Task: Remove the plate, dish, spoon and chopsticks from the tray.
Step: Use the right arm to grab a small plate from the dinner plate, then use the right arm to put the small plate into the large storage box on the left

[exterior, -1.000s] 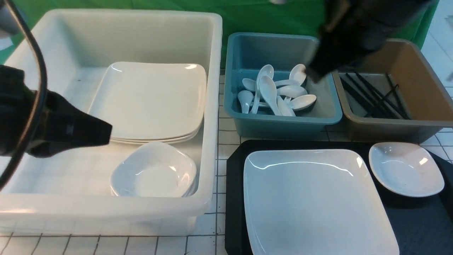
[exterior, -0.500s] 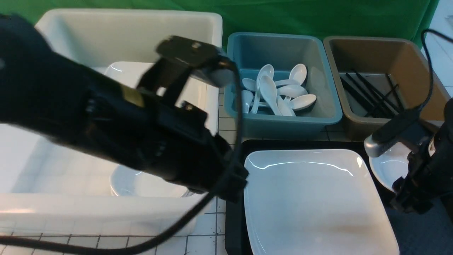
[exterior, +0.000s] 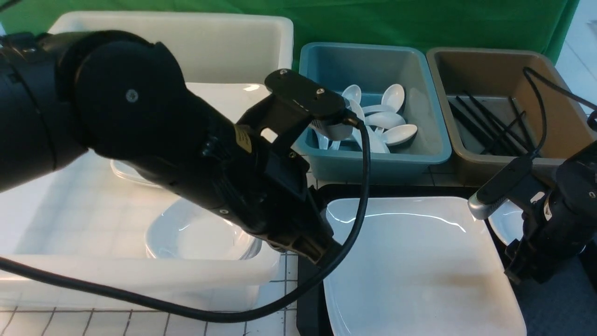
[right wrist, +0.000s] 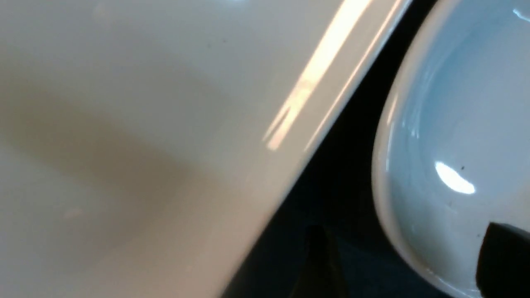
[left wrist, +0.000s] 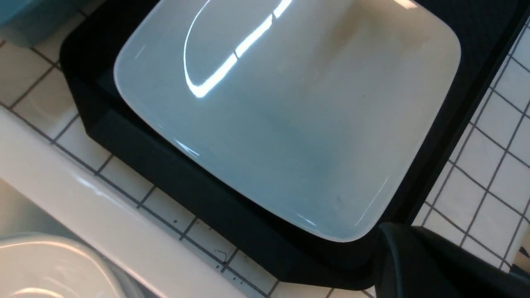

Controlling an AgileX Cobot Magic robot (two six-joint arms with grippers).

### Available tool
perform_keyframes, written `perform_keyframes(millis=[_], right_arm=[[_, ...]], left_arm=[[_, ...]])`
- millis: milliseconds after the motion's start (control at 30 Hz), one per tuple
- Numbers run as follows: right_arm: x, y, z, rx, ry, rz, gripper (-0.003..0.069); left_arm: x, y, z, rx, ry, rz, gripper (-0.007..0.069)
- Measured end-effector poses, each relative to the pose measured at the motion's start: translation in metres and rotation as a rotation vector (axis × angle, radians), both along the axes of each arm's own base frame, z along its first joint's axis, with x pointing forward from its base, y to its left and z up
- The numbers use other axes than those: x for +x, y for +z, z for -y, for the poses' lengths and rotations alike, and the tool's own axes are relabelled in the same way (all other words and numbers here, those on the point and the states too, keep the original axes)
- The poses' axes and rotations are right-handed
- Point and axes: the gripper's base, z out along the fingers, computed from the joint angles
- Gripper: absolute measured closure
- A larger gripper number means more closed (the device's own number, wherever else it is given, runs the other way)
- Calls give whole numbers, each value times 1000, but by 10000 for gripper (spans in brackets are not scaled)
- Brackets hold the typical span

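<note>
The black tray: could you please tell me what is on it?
The large square plate and, beside it, a small white dish mostly hidden by the right arm. Nothing else shows, though the left arm covers part of the tray.

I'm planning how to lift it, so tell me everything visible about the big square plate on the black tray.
The plate is large, square with rounded corners and a shallow raised rim, glossy white, ceramic-looking. It lies flat and empty on the tray, covering its left part, edge near the tray's left rim. A small dish sits to its right, apart across a dark gap.
</note>
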Motion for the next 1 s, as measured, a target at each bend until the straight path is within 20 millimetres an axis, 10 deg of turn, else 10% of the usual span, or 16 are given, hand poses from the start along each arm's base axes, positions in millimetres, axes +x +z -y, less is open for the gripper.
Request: perform_keyframes(millis=[333, 600, 1000], right_arm=[[8, -17, -3, 13, 22, 8, 295], [12, -7, -3, 2, 31, 31, 529], [-16, 71, 2, 160, -127, 227, 617]], left_arm=[[1, 0, 0, 2, 6, 8, 626], [3, 2, 1, -12, 6, 39, 626], [7, 12, 12, -137, -89, 173, 626]])
